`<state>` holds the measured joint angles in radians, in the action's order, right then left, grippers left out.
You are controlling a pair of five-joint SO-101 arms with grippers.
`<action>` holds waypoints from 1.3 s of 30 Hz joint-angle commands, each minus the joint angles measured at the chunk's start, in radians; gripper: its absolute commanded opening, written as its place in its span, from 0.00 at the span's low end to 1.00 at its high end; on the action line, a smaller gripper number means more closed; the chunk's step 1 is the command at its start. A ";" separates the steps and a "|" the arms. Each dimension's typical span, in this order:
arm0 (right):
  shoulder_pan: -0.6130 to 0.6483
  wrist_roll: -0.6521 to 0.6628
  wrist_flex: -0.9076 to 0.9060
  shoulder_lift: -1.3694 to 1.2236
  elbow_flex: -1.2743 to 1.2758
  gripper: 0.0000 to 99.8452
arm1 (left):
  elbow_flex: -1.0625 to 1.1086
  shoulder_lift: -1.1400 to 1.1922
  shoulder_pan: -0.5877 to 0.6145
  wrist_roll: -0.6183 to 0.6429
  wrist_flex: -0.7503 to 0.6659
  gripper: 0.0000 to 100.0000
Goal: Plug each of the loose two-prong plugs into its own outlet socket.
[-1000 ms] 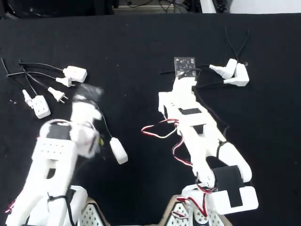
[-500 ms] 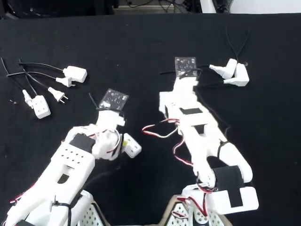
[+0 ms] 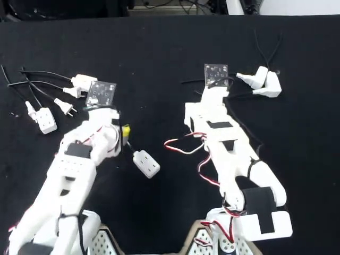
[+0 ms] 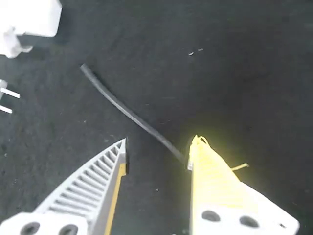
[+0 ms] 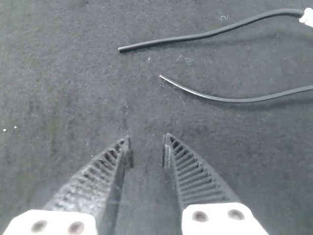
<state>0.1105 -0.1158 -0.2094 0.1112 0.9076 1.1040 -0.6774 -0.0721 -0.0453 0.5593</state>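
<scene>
A white socket block (image 3: 146, 163) lies on the black table (image 3: 159, 42) beside the left arm, with a loose plug (image 3: 66, 108) well apart at the left. The left gripper (image 4: 156, 147) has its jaws spread, and a black cord (image 4: 127, 111) touches 1 fingertip (image 4: 201, 157). The right gripper (image 5: 146, 142) holds its jaws slightly apart above the table.

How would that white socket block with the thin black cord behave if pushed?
The socket block lies flat on the cloth, so it would probably slide, not roll. It looks like plastic, likely light. Its cord is thin and curved, so it should trail limply.
</scene>
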 commanded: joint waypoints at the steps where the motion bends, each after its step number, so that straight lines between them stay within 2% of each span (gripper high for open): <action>1: -0.009 -0.009 0.000 0.054 -0.067 0.09 | -0.111 0.183 0.050 0.014 -0.044 0.21; 7: -0.009 -0.009 -0.003 0.054 -0.067 0.09 | -0.216 0.405 0.056 0.245 -0.038 0.21; 9: -0.009 -0.009 -0.005 0.054 -0.067 0.09 | -0.226 0.442 0.056 0.284 -0.038 0.21; 13: -0.009 -0.009 -0.005 0.054 -0.067 0.09 | -0.223 0.459 0.056 0.292 -0.008 0.21; 24: -0.008 -0.009 -0.005 0.053 -0.065 0.10 | -0.213 0.330 0.047 0.292 0.255 0.21; 26: -0.008 -0.009 -0.005 0.053 -0.064 0.10 | -0.213 0.298 0.039 0.264 0.342 0.21; 28: -0.008 -0.009 -0.005 0.053 -0.065 0.10 | -0.213 0.275 0.015 0.176 0.394 0.21; 32: -0.028 -0.009 -0.005 0.062 -0.065 0.09 | -0.213 0.249 -0.068 0.025 0.400 0.21; 39: -0.161 -0.081 -0.006 0.054 -0.096 0.10 | -0.219 0.250 -0.294 -0.012 0.345 0.21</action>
<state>0.0107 -0.1634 -0.2094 0.1112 0.8769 0.9214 -0.3982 -0.2547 -0.0437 0.9321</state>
